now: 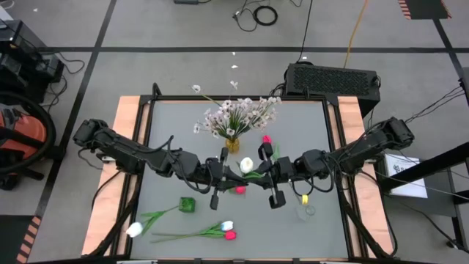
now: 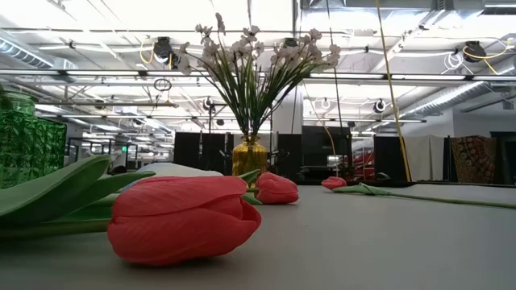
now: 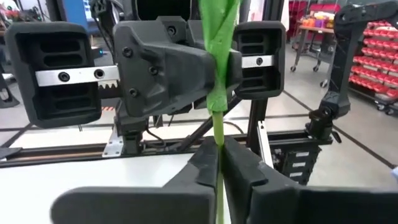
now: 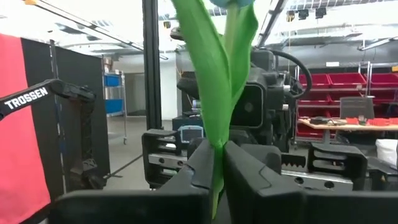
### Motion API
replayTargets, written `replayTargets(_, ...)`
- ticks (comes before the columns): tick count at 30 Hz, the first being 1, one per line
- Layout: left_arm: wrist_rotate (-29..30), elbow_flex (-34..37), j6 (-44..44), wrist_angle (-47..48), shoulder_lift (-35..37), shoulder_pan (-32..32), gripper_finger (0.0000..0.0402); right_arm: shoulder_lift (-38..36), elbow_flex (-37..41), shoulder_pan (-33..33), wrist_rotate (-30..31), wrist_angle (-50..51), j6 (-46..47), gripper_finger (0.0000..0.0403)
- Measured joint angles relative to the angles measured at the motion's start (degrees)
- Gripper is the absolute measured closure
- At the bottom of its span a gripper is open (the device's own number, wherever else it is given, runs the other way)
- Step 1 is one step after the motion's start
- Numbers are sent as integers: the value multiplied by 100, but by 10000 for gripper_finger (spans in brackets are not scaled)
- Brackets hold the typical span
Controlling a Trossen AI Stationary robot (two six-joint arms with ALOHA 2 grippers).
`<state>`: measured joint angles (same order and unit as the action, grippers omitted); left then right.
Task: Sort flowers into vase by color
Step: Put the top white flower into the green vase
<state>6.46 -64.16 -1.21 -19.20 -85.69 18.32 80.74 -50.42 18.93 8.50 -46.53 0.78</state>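
My two grippers meet over the table's middle, both shut on one white tulip (image 1: 247,165) with a green stem and leaf. My left gripper (image 1: 233,176) (image 3: 217,146) comes from the left and my right gripper (image 1: 261,174) (image 4: 217,149) from the right, facing each other. The spray of pale blossoms (image 1: 238,114) stands in a yellow vase (image 1: 232,144) (image 2: 250,155) just behind them. A pink tulip (image 1: 239,189) lies below the grippers and another (image 1: 266,139) lies by the yellow vase. A white tulip (image 1: 134,229) and a white-and-pink pair (image 1: 228,230) lie near the front edge. My left gripper pinches the white tulip's stem (image 3: 217,124) between its two fingers (image 3: 202,163). The fingers come level from the table's left and lie across the stem, which stands about upright. My right gripper holds the same stem just beyond. My right gripper pinches the stem together with the base of the long leaf (image 4: 216,134) between its two fingers (image 4: 239,163). The fingers come level from the table's right, across the stem. The stem stands about upright, with the bloom (image 4: 231,2) above the fingers.
A green glass vase (image 1: 187,204) (image 2: 28,145) stands front left of the grippers and a clear glass vase (image 1: 306,211) front right, with a small yellow thing (image 1: 304,198) beside it. Wooden strips (image 1: 128,132) edge the table's left and right sides.
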Motion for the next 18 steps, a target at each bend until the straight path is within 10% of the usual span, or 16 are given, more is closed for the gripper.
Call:
replayTargets(12, -30, -6, -298, 1779, 1191, 234, 393, -400, 5, -12, 112, 1246, 261, 236)
replayTargets(18, 1009, 465, -659, 2328, 1995, 779, 395, -670, 5, -17, 104, 2055, 447, 210)
